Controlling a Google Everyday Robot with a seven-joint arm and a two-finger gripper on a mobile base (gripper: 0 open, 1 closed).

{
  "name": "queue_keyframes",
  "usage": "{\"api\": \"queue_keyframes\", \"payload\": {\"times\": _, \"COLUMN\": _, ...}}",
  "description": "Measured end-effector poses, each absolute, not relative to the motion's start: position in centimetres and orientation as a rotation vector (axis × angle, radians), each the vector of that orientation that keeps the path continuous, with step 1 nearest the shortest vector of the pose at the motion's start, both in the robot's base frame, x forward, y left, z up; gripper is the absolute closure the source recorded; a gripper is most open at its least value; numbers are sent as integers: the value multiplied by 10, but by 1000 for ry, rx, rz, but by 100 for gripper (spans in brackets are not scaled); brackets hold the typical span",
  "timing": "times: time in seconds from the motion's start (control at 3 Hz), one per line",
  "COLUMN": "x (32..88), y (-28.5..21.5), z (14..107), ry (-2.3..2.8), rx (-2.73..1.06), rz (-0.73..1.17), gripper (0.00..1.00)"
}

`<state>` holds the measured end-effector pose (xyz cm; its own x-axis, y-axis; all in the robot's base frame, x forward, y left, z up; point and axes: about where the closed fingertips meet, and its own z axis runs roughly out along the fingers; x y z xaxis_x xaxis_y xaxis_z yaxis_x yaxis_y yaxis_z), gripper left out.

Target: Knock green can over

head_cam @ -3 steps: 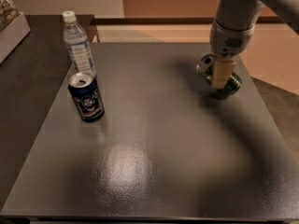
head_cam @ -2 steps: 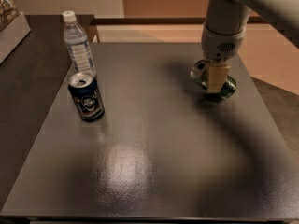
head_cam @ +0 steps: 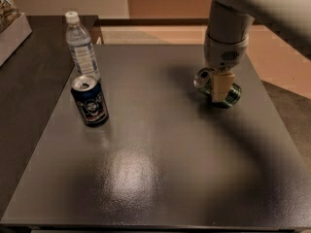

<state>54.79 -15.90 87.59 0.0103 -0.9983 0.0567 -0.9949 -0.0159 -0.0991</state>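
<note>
The green can [head_cam: 233, 94] is at the right of the dark table [head_cam: 155, 178]. It seems to lie on its side, with its silver top [head_cam: 201, 76] facing left. My gripper [head_cam: 220, 86] hangs from the pale arm straight over the can's middle and hides most of it. It looks to be touching the can.
A dark blue can [head_cam: 89, 101] with a round emblem stands upright at the left. A clear white-capped water bottle [head_cam: 81, 46] stands just behind it. A pale box [head_cam: 10, 32] sits at the far left edge. The table's right edge runs close to the green can.
My arm and gripper have shifted a little to the left and toward the camera. The green can under it has shifted left with it. The blue can and bottle have not moved.
</note>
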Motion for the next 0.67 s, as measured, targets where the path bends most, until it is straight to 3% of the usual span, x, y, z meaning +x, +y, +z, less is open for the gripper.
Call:
{"api": "queue_keyframes", "payload": {"times": 0.33, "x": 551, "y": -158, "z": 876, "ry": 2173, "rx": -2203, "rz": -178, "gripper": 0}}
{"api": "queue_keyframes", "payload": {"times": 0.67, "x": 551, "y": -158, "z": 876, "ry": 2173, "rx": -2203, "rz": -178, "gripper": 0}}
